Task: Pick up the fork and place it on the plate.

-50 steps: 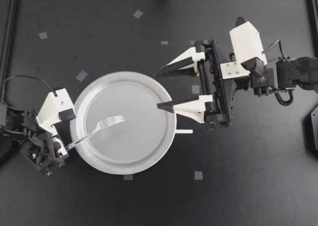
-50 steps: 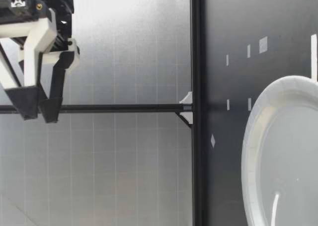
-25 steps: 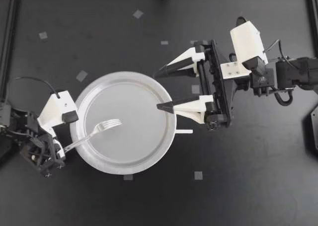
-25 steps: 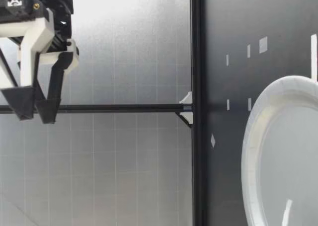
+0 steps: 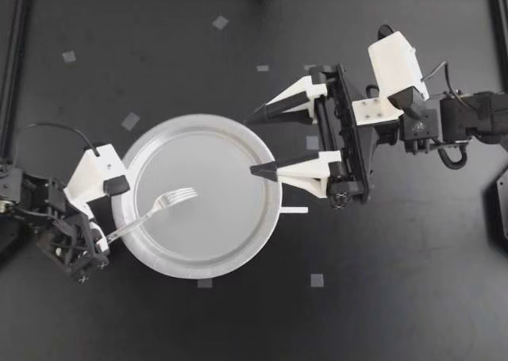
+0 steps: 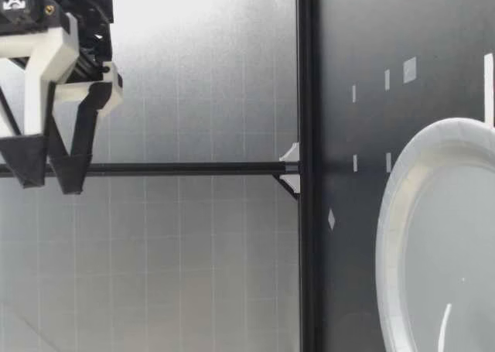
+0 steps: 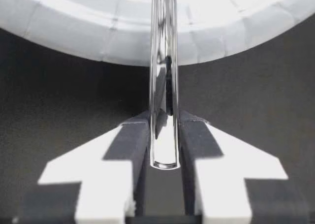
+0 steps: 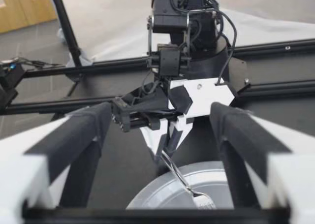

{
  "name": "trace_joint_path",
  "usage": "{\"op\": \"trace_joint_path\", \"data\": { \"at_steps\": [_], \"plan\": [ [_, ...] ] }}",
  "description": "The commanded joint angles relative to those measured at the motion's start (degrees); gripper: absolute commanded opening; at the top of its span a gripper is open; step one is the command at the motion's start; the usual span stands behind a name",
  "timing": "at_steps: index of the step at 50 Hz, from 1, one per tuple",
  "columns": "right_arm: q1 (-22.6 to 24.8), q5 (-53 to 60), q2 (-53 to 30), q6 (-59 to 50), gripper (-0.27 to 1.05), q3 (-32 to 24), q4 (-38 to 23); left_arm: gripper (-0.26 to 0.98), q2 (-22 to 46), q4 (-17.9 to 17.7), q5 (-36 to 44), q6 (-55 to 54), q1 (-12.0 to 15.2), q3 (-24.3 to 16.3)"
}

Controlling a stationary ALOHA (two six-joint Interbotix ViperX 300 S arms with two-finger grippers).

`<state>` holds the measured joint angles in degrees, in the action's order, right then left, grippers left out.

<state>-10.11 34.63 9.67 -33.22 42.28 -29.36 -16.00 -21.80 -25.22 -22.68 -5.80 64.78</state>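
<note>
A white paper plate [image 5: 213, 246] lies left of the table's centre. My left gripper [image 5: 98, 239] sits at its left rim, shut on the handle end of a metal fork [image 5: 155, 208] whose tines reach over the plate. In the left wrist view the handle [image 7: 165, 86] is pinched between both fingers [image 7: 133, 145], with the plate rim [image 7: 74, 32] just ahead. My right gripper [image 5: 251, 145] hangs wide open over the plate's right edge, holding nothing. From the right wrist the fork [image 8: 184, 182] slopes down from the left gripper [image 8: 167, 135] to the plate [image 8: 157, 197].
Small tape squares [image 5: 130, 121] dot the black table, and a white strip [image 5: 294, 210] lies by the plate's right rim. A black frame rail [image 5: 16, 51] runs along the left edge. In the low view a gripper [image 6: 48, 162] hangs open high above the plate [image 6: 402, 213].
My left arm has shifted slightly and the fork has swung a little over the plate. The gripper in the low view has kept about the same height. Both grips are unchanged.
</note>
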Motion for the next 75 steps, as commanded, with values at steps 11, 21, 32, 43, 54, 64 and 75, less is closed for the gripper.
{"op": "trace_joint_path", "data": {
  "at_steps": [11, 21, 32, 43, 54, 64, 75],
  "plan": [
    [-0.3, 0.6, 0.6, -0.1, 0.78, -0.6, 0.2, 0.58, -1.0, -0.2, -0.4, -0.2, -0.1, -1.1],
    [-0.3, 0.6, 0.4, -0.1, 0.78, -0.6, 0.2, 0.65, -0.9, -0.2, -0.4, -0.2, -0.1, -1.1],
    [-0.3, 0.6, 0.8, -0.2, 0.78, -0.6, 0.2, 0.66, -4.7, 0.2, 0.4, 0.9, 0.0, -4.0],
    [-0.3, 0.7, 1.9, 0.5, 0.77, -0.6, 0.0, 0.66, -16.3, 3.4, 3.0, 5.6, 0.0, -8.7],
    [-0.3, 3.6, 1.5, 0.5, 0.77, -0.4, -1.3, 0.66, -28.6, 7.2, 23.8, 13.0, 0.0, -6.5],
    [-0.3, 5.0, 3.3, 1.1, 0.73, 2.4, -1.4, 0.66, -30.5, 7.2, 45.3, 20.9, 0.0, 2.3],
    [-0.3, 10.4, 7.7, 6.8, 0.66, 8.3, -1.5, 0.66, -22.9, 7.2, 49.3, 27.2, 0.0, 0.9]
  ]
}}
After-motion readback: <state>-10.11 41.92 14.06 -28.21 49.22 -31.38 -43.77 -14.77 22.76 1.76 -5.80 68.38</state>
